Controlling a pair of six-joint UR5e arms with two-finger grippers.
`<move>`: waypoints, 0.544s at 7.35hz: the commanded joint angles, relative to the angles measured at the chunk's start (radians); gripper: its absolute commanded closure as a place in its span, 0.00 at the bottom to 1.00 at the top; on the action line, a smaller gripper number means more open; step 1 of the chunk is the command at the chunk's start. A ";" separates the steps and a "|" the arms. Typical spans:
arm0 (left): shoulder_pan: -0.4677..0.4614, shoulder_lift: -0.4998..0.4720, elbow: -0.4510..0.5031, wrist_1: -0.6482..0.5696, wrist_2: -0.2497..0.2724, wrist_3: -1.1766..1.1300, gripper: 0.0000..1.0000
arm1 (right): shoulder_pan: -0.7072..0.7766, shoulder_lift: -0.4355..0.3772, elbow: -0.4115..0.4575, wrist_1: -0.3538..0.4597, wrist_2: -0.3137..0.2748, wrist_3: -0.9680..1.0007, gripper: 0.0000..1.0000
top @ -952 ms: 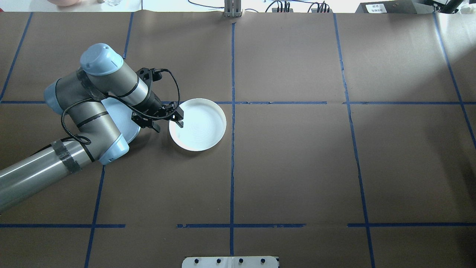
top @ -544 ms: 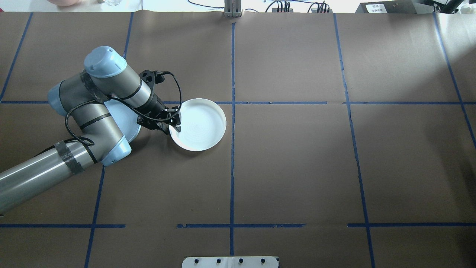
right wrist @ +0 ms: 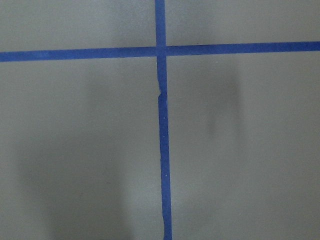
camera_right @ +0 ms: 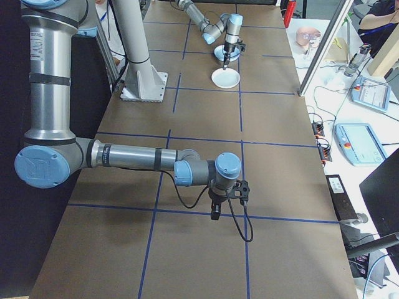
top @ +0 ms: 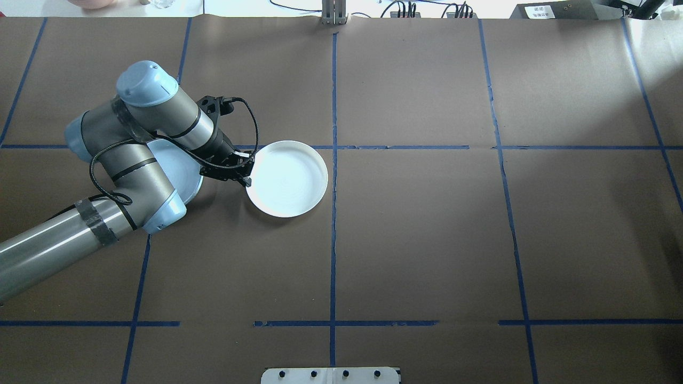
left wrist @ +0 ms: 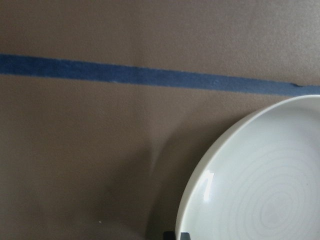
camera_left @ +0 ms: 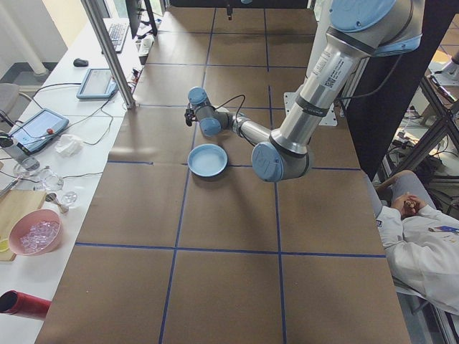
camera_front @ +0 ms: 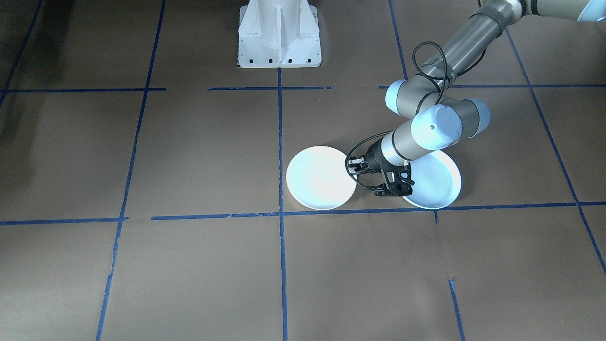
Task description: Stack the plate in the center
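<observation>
A bright white plate lies just left of the table's middle line; it also shows in the front view as the white plate and in the left wrist view as the white plate. My left gripper is shut on its left rim, wrist angled down. A pale bluish plate with a raised rim lies to the left, partly hidden under my left arm; the same bluish plate is clearer from the front. My right gripper hovers high over a tape cross, and I cannot tell its state.
Brown paper with blue tape lines covers the table. The robot's base stands at the near edge. Beyond the table's far edge are tablets and a pink bowl; a seated person is on the near side.
My left gripper came down over the white plate's left rim and shut on it. The plate has since shifted slightly to the right.
</observation>
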 commanded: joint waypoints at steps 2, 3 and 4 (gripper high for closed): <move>-0.142 0.111 -0.106 0.000 -0.047 0.016 1.00 | -0.001 0.000 0.000 0.000 0.000 0.000 0.00; -0.197 0.176 -0.140 0.002 -0.076 0.086 1.00 | -0.001 0.000 0.000 0.000 0.000 0.000 0.00; -0.237 0.240 -0.165 0.003 -0.121 0.138 1.00 | -0.001 0.000 0.000 0.000 0.000 0.000 0.00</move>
